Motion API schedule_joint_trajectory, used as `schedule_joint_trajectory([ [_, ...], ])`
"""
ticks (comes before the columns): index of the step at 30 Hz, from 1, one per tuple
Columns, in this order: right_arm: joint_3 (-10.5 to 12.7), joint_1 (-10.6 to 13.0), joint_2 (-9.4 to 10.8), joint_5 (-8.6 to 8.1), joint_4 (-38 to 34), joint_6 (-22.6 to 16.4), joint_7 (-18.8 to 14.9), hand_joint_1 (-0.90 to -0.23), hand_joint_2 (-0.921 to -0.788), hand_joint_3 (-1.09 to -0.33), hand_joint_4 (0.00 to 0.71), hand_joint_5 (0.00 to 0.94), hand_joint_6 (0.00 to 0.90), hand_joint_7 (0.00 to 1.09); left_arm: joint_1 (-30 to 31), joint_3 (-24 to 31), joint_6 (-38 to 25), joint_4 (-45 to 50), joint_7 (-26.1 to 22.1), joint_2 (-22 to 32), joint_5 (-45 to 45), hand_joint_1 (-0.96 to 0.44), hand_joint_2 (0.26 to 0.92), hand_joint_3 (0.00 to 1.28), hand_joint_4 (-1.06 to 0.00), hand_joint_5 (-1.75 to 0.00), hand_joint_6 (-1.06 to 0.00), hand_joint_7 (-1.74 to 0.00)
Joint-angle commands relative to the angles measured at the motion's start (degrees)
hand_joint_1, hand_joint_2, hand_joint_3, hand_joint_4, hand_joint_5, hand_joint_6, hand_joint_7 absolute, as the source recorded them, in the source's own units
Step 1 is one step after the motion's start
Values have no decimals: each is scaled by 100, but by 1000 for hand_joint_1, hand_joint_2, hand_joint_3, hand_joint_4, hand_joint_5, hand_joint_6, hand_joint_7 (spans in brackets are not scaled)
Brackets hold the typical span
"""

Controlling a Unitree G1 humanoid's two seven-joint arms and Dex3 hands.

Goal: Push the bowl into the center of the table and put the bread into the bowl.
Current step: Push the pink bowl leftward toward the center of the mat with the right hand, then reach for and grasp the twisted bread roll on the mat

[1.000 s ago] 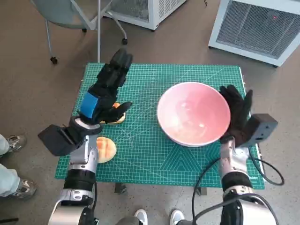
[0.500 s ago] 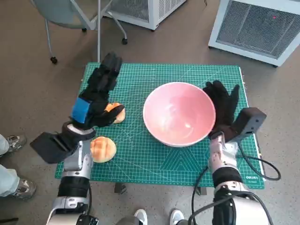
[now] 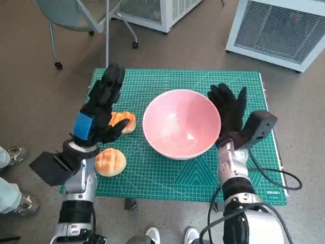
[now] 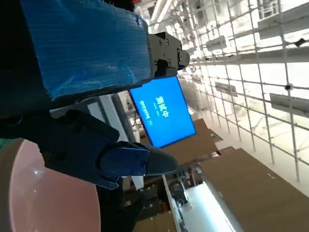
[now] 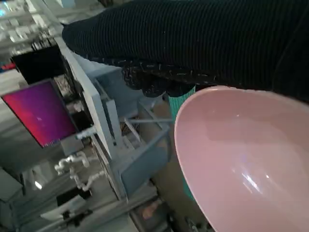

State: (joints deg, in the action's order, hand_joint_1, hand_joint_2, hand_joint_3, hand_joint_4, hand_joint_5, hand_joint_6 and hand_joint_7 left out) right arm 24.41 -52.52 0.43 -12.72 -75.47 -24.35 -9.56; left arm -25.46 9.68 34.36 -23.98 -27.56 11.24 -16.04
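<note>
Round pink plastic bowl (image 3: 181,123): mat centre. Gloved right hand (image 3: 228,111): fingers spread, flat against bowl at 3 o'clock. Blue-taped left hand (image 3: 99,109): fingers apart, empty, over golden bread roll (image 3: 123,121) at 9 o'clock.

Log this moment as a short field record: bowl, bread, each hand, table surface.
bowl: pink bowl, empty, upright on the mat, near its middle
bread: two buns; one bun near the mat's front left, the other bun partly hidden by the left hand
left hand: raised above the far bun, fingers spread, holding nothing
right hand: open, flat against the bowl's right side
table surface: green cutting mat with grid lines
</note>
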Motion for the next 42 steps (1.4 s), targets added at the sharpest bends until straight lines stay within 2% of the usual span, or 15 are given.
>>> schedule_joint_trajectory([
  [1,-10,36,2,40,-95,159,-109,-637,-921,-831,173,2,191,281,86,25,-69,183,135,52,70,-649,921,295,-15,-5,-139,-15],
  [6,-37,20,-102,71,-65,130,-173,-624,-921,-831,172,2,184,270,112,15,-67,208,220,46,107,-649,921,295,-12,-3,-138,-13],
  [13,-182,20,-331,257,41,-185,-141,-622,-921,-860,176,3,178,259,67,-17,-47,151,299,8,138,-649,921,296,-1,0,-137,-11],
  [16,-323,34,-440,391,139,-528,-175,-610,-921,-876,175,1,177,256,16,-53,-45,120,307,-34,136,-648,921,298,0,0,-138,-11],
  [19,-455,72,-499,500,227,-852,-223,-611,-921,-862,172,0,175,255,-36,-76,-37,67,312,-62,132,-649,921,299,1,1,-138,-10],
  [24,-817,293,-619,816,543,-1690,-298,-647,-921,-821,166,0,166,252,-133,-129,21,-34,308,-143,133,-648,921,302,1,1,-139,-10],
  [29,-1093,552,-771,965,958,-2352,-491,-670,-921,-806,167,2,152,249,-229,-186,85,-133,263,-219,100,-639,921,306,1,0,-144,-12],
  [31,-1172,646,-804,966,1161,-2534,-571,-670,-921,-805,170,3,142,247,-281,-200,101,-193,233,-247,75,-635,921,308,1,0,-144,-11],
  [35,-1276,850,-813,765,1709,-2732,-862,-672,-921,-803,173,4,129,247,-422,-218,118,-358,125,-312,-10,-640,921,308,1,1,-145,-11],
  [40,-1394,1136,-763,491,2487,-2645,-1154,-676,-921,-800,173,4,126,258,-569,-234,109,-455,-6,-384,-94,-647,921,304,1,1,-155,-16],
  [42,-1453,1239,-747,397,2767,-2562,-1228,-681,-921,-797,172,2,103,310,-615,-242,124,-491,-46,-412,-104,-647,921,301,1,1,-158,-16],
])
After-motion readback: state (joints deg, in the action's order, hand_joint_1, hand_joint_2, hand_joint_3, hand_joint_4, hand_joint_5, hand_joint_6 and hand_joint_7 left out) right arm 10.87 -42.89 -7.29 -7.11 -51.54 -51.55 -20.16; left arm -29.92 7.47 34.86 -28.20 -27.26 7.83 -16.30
